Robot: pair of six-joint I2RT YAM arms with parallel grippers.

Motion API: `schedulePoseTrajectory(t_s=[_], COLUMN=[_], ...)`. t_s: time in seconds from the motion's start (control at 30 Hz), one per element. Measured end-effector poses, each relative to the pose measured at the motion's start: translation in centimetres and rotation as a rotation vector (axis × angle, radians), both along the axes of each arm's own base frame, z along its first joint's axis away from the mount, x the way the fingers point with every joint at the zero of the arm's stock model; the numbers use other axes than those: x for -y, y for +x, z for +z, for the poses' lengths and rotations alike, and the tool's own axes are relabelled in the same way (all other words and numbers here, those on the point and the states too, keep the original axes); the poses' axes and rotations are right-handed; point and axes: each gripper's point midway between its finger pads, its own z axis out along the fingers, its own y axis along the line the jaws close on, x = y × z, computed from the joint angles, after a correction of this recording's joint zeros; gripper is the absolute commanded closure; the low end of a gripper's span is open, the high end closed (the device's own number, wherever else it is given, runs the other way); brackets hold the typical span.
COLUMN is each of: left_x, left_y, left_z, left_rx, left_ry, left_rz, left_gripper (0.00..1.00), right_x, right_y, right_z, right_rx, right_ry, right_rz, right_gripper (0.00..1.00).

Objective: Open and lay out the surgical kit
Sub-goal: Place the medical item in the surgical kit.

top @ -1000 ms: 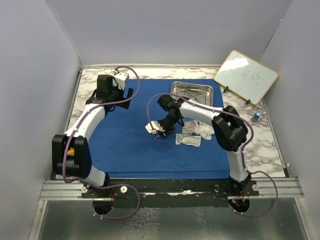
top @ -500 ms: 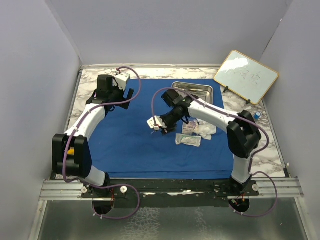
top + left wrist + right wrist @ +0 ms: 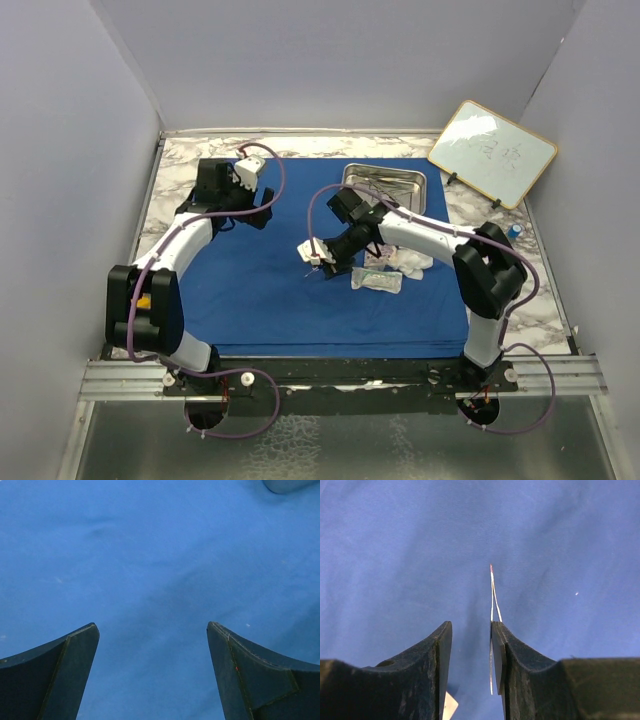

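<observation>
Surgical kit [image 3: 260, 300]: unwrapped, blue cloth [image 3: 150, 555] spread flat over most of the marble table [image 3: 540, 290].

At far left, left gripper [image 3: 262, 198] hanging over bare cloth toward the back-left. Jaws wide apart, nothing between them, well apart from every item of the kit.

Toward the middle, right gripper [image 3: 471, 625] low over the cloth, jaws partly apart, blue showing through the gap. Seen edge-on there, a thin instrument [image 3: 493, 595] lying against one finger only, its long axis running out along the fingers and past the tips. Not pinched from both sides, as far as can be told.

Just right of that gripper, clear packets [image 3: 377, 281] and white gauze [image 3: 408, 260] bunched together on the cloth. Behind them, steel tray [image 3: 385, 186] near the cloth's back edge; instruments inside too small to sort.

Nearer by far, by judgement: the right arm, with the pile just to its right and open cloth to its left. Coming move likely a matter of the left gripper reaching over to the thin instrument at the right gripper.
</observation>
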Motion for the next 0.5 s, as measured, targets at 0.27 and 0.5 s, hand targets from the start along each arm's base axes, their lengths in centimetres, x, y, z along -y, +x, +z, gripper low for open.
schedulePoseTrajectory(t_s=[0.27, 0.5], left_x=[4.1, 6.1], left_y=[-6.1, -9.8], left_z=[-3.8, -3.3], left_rx=[-0.13, -0.113], left_ry=[-0.183, -0.291], left_rz=[-0.225, -0.376], left_gripper=[0.09, 0.12], right_x=[-0.5, -0.5], right_y=[0.4, 1.2], right_z=[-1.8, -1.9], right_rx=[-0.063, -0.124], right_ry=[0.034, 0.1], right_rz=[-0.085, -0.154], right_gripper=[0.63, 0.64])
